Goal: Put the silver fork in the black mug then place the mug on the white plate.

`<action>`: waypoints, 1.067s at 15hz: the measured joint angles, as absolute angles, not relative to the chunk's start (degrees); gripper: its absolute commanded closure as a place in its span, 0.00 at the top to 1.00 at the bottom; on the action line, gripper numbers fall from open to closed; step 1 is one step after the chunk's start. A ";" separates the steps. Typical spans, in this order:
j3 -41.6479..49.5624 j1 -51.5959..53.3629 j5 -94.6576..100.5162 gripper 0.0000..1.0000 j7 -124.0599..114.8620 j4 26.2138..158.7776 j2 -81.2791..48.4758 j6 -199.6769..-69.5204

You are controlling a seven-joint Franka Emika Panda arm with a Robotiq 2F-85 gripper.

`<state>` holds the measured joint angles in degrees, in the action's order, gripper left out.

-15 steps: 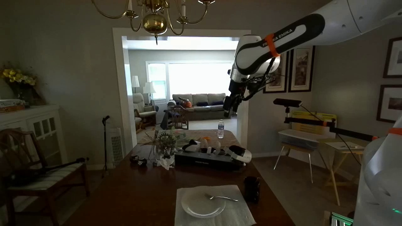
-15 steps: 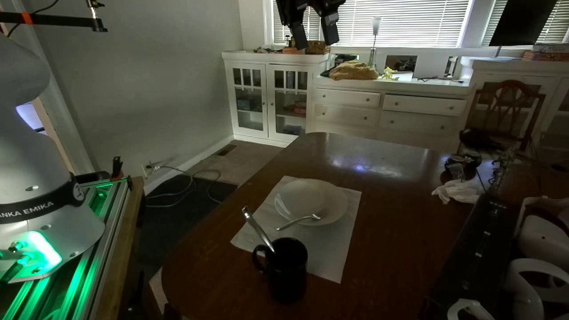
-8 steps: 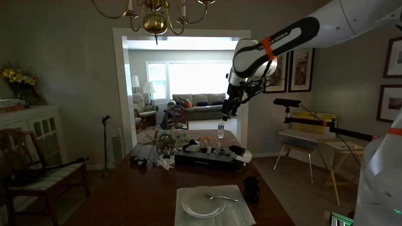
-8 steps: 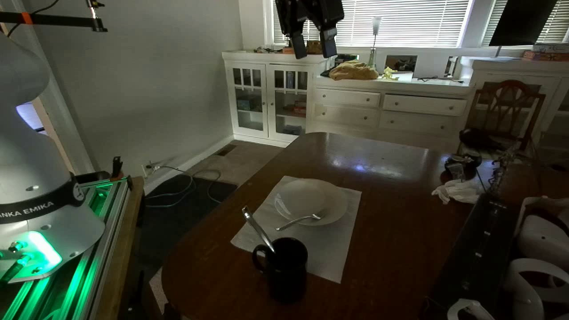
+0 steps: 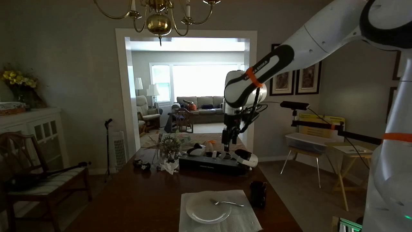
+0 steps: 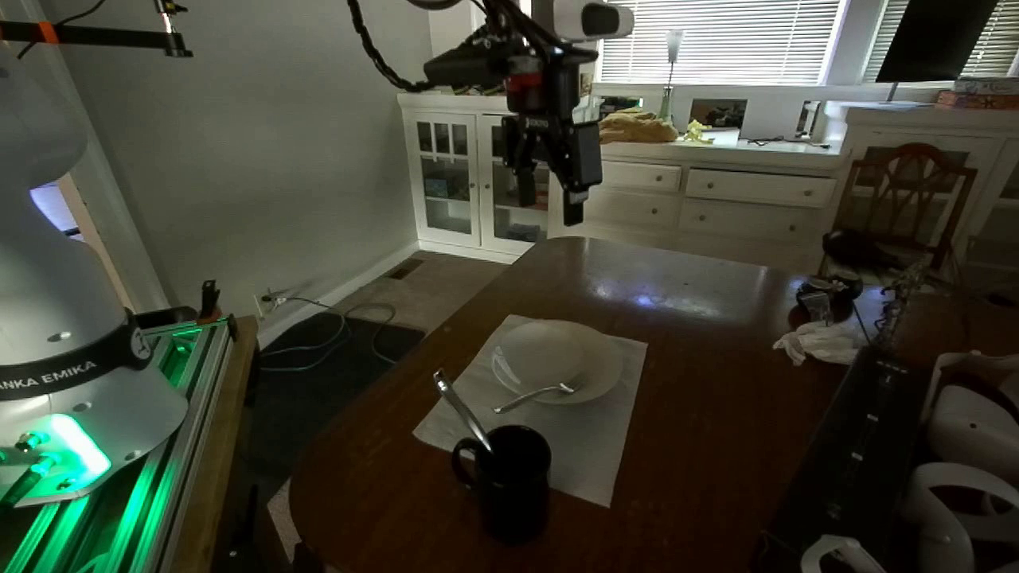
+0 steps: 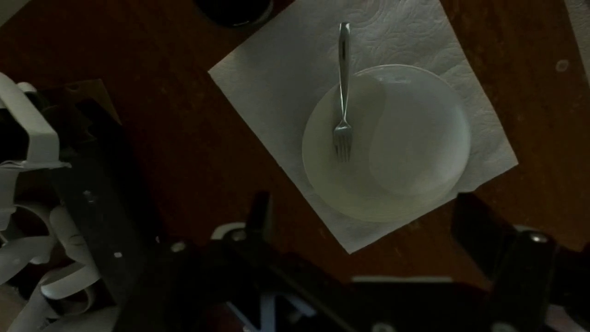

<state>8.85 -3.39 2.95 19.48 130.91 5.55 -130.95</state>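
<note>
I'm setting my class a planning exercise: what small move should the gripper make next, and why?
Probably shift the open gripper toward the silver fork: in the wrist view, the empty jaws stand short of the fork, whose tines lie on the white plate, outside the black mug.

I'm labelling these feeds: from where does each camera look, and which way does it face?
An exterior view: raised at the end of the table by the white plate, facing lengthwise to a bright window; arm and gripper show.
An exterior view: raised behind the black mug, facing down across the table to white cabinets; robot base and gripper show.
Wrist view: on the wrist, facing down at plate and silver fork; open gripper fingers at bottom.
Both exterior views share mug, plate and gripper.
</note>
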 measured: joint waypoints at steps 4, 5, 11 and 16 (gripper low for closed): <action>7.33 -3.41 2.94 1.00 19.43 133.36 0.12 -137.83; 7.07 -3.42 2.95 1.00 19.15 134.25 -0.97 -140.02; 6.49 -3.64 4.54 1.00 14.94 139.37 -5.63 -154.56; 6.37 -3.76 4.54 1.00 14.94 138.68 -5.31 -154.51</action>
<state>6.37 -3.76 4.54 14.94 138.68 -5.31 -154.51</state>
